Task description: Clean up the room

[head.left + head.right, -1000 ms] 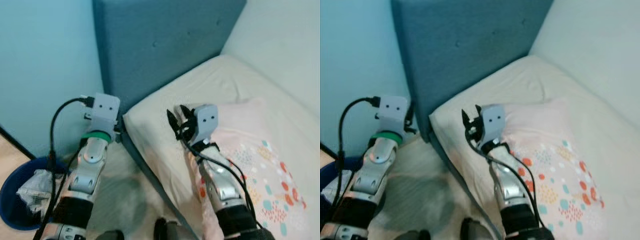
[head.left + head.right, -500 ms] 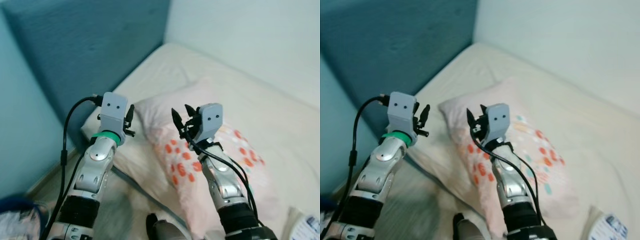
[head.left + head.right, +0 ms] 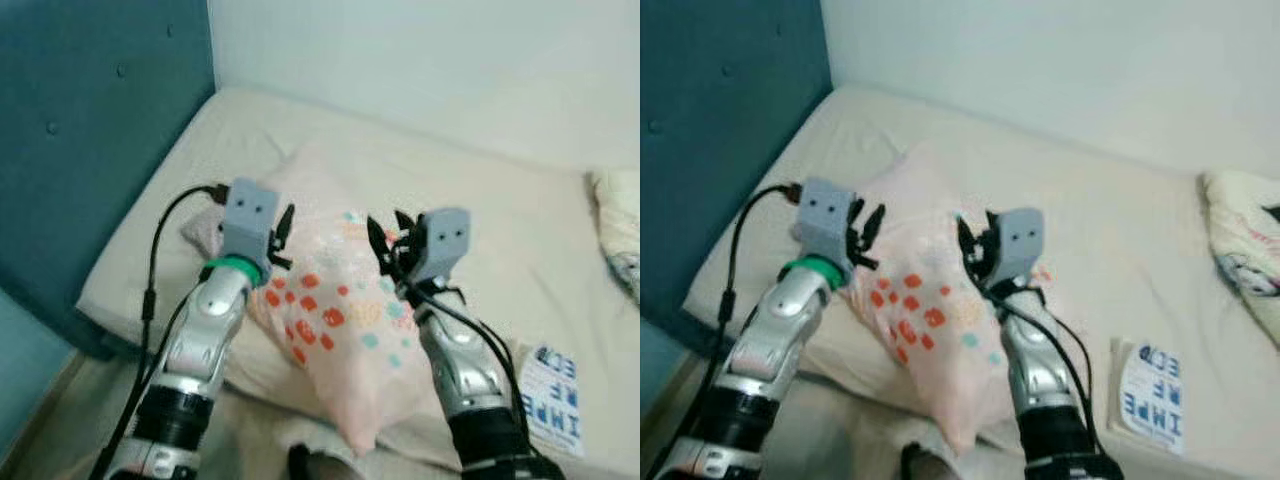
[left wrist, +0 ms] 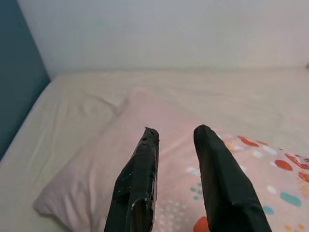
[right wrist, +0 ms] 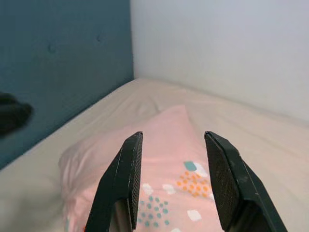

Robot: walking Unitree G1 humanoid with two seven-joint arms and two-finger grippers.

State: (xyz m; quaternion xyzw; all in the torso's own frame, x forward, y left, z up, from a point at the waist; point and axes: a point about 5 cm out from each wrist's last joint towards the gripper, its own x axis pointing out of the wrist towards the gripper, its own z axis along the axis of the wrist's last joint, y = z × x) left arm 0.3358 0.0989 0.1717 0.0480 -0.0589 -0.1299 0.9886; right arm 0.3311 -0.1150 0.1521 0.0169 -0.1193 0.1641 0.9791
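a pale pink pillow with orange and teal dots (image 3: pixel 340 330) lies on the cream sheet of the bed (image 3: pixel 480 200), near the bed's front edge and close to the dark teal padded headboard (image 3: pixel 90 140). one end of the pillow points toward the corner where the headboard meets the pale wall (image 3: pixel 420 60).

both silver arms are raised over the pillow. the left hand (image 3: pixel 282 232) is above the pillow's end that is nearer the headboard; its two black fingers (image 4: pixel 137 179) stand apart with a narrow gap and hold nothing. the right hand (image 3: pixel 388 243) is at the right edge of the pillow; its fingers (image 5: pixel 123 179) are spread wider and also hold nothing. i cannot tell if either hand touches the fabric.

a white booklet with blue letters (image 3: pixel 550 400) lies flat on the sheet to the right of the right arm. at the far right edge of the bed there is a cream cloth with a printed pattern (image 3: pixel 1245 250), well apart from the pillow.
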